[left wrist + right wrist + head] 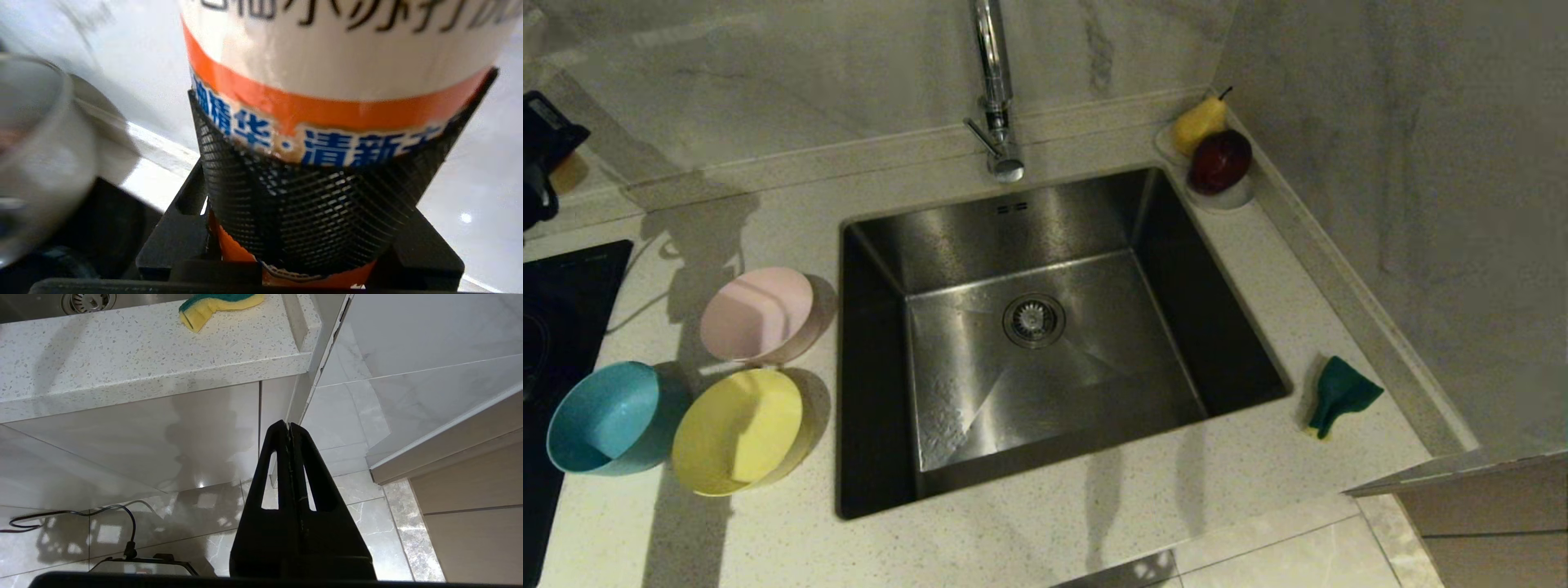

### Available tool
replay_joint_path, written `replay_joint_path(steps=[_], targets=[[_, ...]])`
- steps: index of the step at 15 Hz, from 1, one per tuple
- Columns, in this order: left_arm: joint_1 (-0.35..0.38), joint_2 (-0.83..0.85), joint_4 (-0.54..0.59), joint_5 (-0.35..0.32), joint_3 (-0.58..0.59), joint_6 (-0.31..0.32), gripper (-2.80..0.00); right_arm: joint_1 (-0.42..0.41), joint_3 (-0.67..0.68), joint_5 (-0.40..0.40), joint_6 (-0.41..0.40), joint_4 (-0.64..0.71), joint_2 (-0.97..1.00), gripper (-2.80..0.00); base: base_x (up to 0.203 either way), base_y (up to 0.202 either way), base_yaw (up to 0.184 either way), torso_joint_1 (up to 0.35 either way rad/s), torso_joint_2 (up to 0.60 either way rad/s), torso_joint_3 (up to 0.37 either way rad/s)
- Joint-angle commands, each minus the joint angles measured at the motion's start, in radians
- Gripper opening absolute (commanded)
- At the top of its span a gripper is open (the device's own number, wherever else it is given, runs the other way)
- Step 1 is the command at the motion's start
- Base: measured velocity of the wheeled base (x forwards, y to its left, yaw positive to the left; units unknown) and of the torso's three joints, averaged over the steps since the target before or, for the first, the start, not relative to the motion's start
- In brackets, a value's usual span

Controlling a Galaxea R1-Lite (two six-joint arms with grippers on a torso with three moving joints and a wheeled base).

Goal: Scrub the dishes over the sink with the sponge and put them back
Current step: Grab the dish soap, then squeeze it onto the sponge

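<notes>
The left gripper [322,192], up at ten o'clock in the head view, is clamped around a bottle [339,61], while the right gripper [289,428] hangs parked low, fingers pressed together.

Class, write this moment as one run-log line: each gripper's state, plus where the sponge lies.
left gripper: shut on bottle | right gripper: shut, parked below counter | sponge: on counter, right of sink
</notes>
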Motion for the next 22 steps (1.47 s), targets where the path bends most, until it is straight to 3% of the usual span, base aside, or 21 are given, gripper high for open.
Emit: replay_joint_path(steps=[1, 7, 10, 11, 15, 19, 21, 22], targets=[[-0.004, -0.202, 0.104, -0.019, 0.052, -0.009, -2.8, 0.0, 0.0, 0.0, 0.0, 0.0, 0.001, -2.8, 0.0, 0.0, 0.0, 0.0, 0.0, 0.0], [-0.038, -0.56, 0.36, -0.171, 0.235, -0.014, -2.8, 0.0, 0.0, 0.0, 0.0, 0.0, 0.001, -2.8, 0.0, 0.0, 0.0, 0.0, 0.0, 0.0], [-0.115, -0.726, 0.551, -0.259, 0.248, 0.0, -2.8, 0.0, 0.0, 0.0, 0.0, 0.0, 0.001, -2.8, 0.0, 0.0, 0.0, 0.0, 0.0, 0.0], [-0.173, -0.78, 0.634, -0.287, 0.246, 0.023, -2.8, 0.0, 0.0, 0.0, 0.0, 0.0, 0.001, -2.8, 0.0, 0.0, 0.0, 0.0, 0.0, 0.0], [-0.349, -0.909, 0.821, -0.321, 0.247, 0.187, -2.8, 0.0, 0.0, 0.0, 0.0, 0.0, 0.001, -2.8, 0.0, 0.0, 0.0, 0.0, 0.0, 0.0], [-0.55, -0.945, 0.832, -0.284, 0.242, 0.368, -2.8, 0.001, 0.0, 0.0, 0.0, 0.0, 0.0, -2.8, 0.0, 0.0, 0.0, 0.0, 0.0, 0.0], [-0.592, -0.948, 0.831, -0.275, 0.243, 0.494, -2.8, 0.0, 0.0, 0.0, 0.0, 0.0, 0.001, -2.8, 0.0, 0.0, 0.0, 0.0, 0.0, 0.0], [-0.602, -0.944, 0.831, -0.283, 0.242, 0.525, -2.8, 0.0, 0.0, 0.0, 0.0, 0.0, 0.001, -2.8, 0.0, 0.0, 0.0, 0.0, 0.0, 0.0]])
